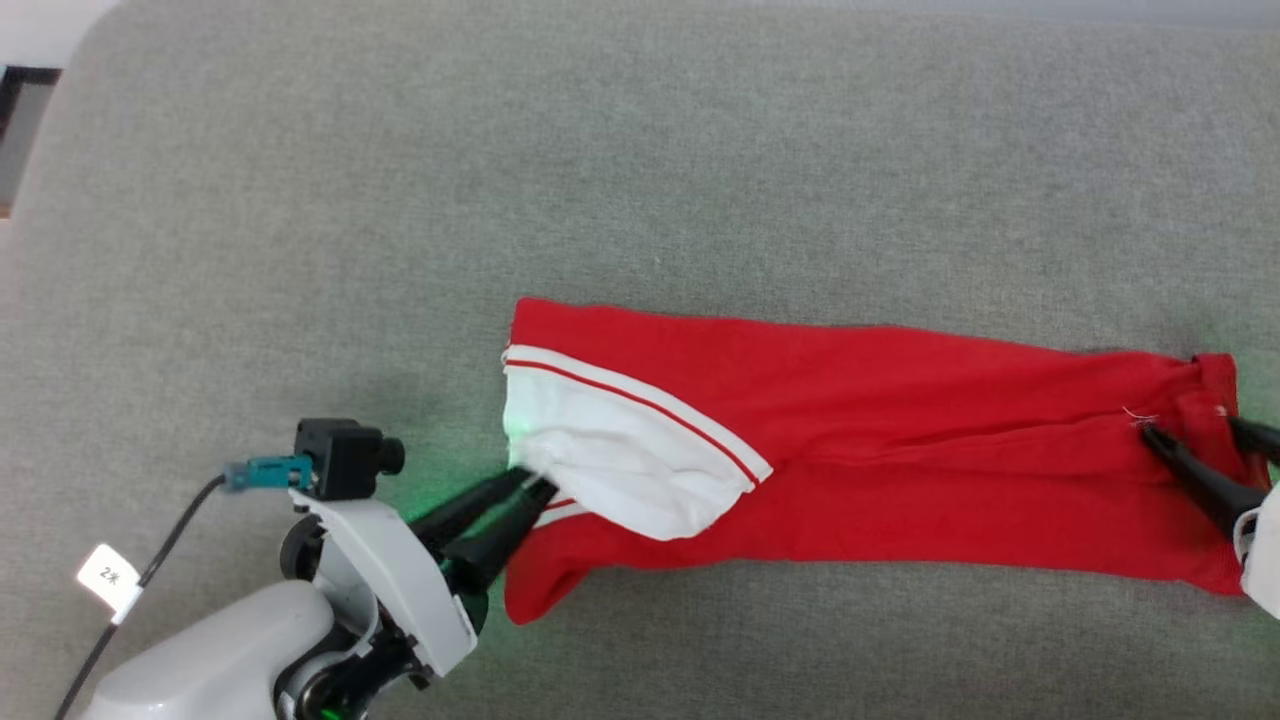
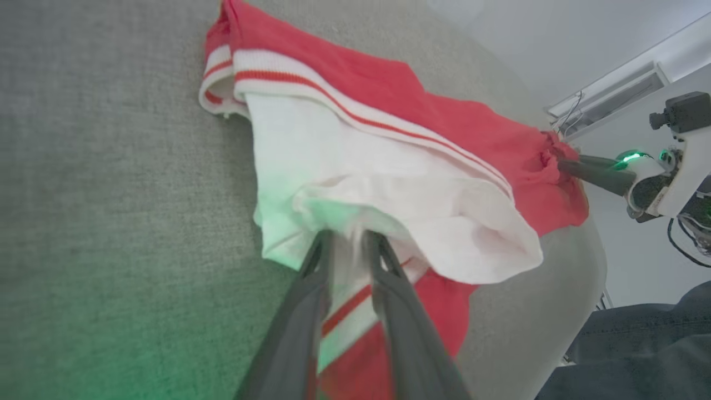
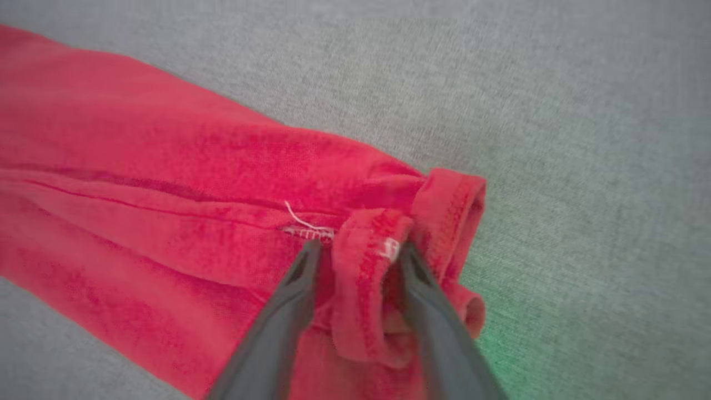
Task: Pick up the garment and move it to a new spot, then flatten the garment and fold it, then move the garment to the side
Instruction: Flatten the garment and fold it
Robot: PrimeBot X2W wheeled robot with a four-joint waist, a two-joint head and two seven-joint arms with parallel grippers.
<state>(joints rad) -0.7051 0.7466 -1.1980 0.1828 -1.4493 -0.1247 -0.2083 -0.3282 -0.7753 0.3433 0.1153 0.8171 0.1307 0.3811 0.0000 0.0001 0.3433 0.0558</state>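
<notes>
While the left gripper (image 1: pixel 535 483) pinches the white, red-striped sleeve (image 1: pixel 620 450) at the left end, a long red jersey shirt (image 1: pixel 900 440) lies folded lengthwise across a grey fabric-covered table (image 1: pixel 640 150), and the right gripper (image 1: pixel 1190 427) is open around its bunched red hem (image 1: pixel 1215 385) at the right end.

My left gripper (image 2: pixel 349 239) pinches the bunched white sleeve (image 2: pixel 389 183) of the red garment (image 2: pixel 389 94), fingers nearly together with cloth between them. The garment lies on the grey surface (image 2: pixel 111 194). At its far end the right gripper (image 2: pixel 561 162) meets the red hem.
</notes>
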